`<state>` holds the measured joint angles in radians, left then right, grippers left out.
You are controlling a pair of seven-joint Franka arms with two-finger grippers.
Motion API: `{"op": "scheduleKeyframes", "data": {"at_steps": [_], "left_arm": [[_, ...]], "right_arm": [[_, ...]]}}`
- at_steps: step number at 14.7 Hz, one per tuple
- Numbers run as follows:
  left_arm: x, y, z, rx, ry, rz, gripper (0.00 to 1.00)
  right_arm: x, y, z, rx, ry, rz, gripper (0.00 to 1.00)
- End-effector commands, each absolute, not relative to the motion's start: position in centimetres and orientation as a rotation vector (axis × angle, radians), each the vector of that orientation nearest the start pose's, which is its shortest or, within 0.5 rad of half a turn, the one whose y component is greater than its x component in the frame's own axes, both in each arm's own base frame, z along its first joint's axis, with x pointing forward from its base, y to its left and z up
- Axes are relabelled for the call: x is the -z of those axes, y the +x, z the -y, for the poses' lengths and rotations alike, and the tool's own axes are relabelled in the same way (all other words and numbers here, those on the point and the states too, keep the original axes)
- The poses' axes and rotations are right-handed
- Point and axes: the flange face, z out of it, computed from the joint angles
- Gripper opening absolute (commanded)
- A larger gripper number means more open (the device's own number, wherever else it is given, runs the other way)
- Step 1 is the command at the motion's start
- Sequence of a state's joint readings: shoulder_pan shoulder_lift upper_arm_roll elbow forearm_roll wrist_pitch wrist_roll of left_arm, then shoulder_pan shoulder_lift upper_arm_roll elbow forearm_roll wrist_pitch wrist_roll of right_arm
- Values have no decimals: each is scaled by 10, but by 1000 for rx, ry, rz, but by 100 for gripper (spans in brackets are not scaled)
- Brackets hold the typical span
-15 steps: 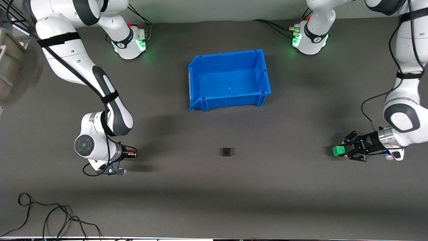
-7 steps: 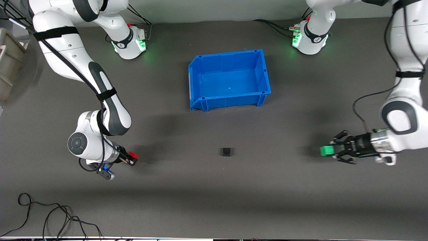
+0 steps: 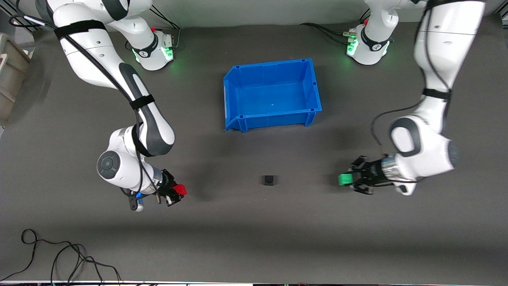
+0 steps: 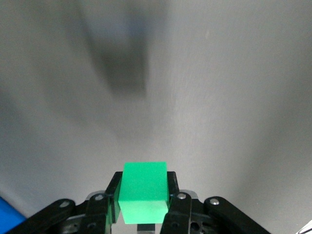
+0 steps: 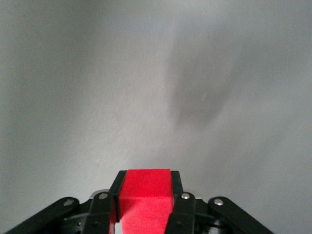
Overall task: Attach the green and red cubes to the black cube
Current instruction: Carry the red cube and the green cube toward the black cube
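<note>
green cube (image 4: pixel 144 190) and red cube (image 5: pixel 146 200) look matte, blue bin (image 3: pixel 272 93) is smooth semi-glossy plastic, tabletop (image 3: pixel 254 230) has a dull grey mat, arm shells glossy white

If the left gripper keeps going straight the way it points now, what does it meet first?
Unclear: it might be the mat or the black cube. The left gripper, shut on the green cube, has nothing right in front of it, but how steeply it points is unclear, so it might pass over the black cube.

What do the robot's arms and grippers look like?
Both arms are white and rounded, with dark grey joint patches, black straps and thin black cables along them. Green lights glow at their bases. The left gripper and right gripper are black, with silver screws.
</note>
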<state>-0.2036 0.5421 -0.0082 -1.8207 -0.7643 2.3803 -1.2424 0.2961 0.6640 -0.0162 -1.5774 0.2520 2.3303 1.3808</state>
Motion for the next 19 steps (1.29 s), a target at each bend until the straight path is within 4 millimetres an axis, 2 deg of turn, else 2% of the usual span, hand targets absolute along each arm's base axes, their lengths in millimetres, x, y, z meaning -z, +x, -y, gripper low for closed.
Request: {"op": "scheduleKeyframes", "data": {"at_steps": [1, 4, 5, 8, 10, 13, 19], "left_arm": [[-239, 631, 194, 411, 1773, -2027, 0], [-232, 619, 244, 380, 1722, -2045, 0], [-230, 617, 255, 382, 1723, -2047, 0], [-220, 609, 298, 376, 1724, -2041, 0], [-207, 606, 318, 342, 1712, -2047, 0], [-194, 599, 334, 311, 1742, -2028, 0], [-187, 614, 344, 307, 1759, -1994, 0]], "right_arm": [[-252, 680, -262, -146, -2222, -1928, 0], [-244, 686, -305, -161, -2038, -2104, 0], [-242, 683, -320, -162, -2009, -2135, 0], [-229, 658, -367, -131, -1960, -2242, 0], [-220, 644, -390, -59, -1915, -2325, 0], [-206, 632, -416, -29, -1905, -2391, 0], [-199, 637, -445, -37, -1746, -2463, 0]]}}
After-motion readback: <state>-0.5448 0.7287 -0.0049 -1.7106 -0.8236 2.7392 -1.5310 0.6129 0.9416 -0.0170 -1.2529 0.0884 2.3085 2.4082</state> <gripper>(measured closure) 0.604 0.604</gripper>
